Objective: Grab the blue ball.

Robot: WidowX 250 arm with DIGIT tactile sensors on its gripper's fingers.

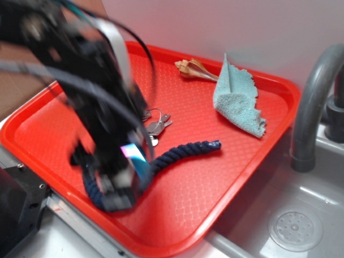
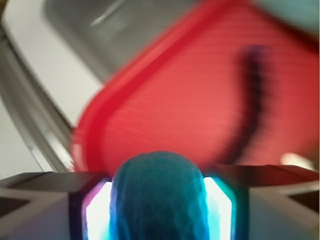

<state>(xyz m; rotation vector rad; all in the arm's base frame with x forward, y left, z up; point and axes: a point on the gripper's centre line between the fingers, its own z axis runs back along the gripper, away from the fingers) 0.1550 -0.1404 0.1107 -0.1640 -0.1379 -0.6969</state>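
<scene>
The blue ball (image 2: 159, 197) is a teal, dimpled sphere that fills the gap between my gripper's two fingers in the wrist view, touching both lit pads. My gripper (image 2: 159, 210) is shut on it. In the exterior view the gripper (image 1: 126, 180) is blurred and hangs over the front left part of the red tray (image 1: 226, 177); the ball (image 1: 141, 160) is hidden, and the light-blue patch is a finger's lit pad. It looks held just above the tray floor.
A dark navy rope (image 1: 183, 153) curves across the tray beside the gripper. Keys (image 1: 156, 126), a shell (image 1: 193, 70) and a pale blue cloth (image 1: 236, 97) lie further back. A grey faucet (image 1: 312, 102) and sink (image 1: 295, 226) stand to the right.
</scene>
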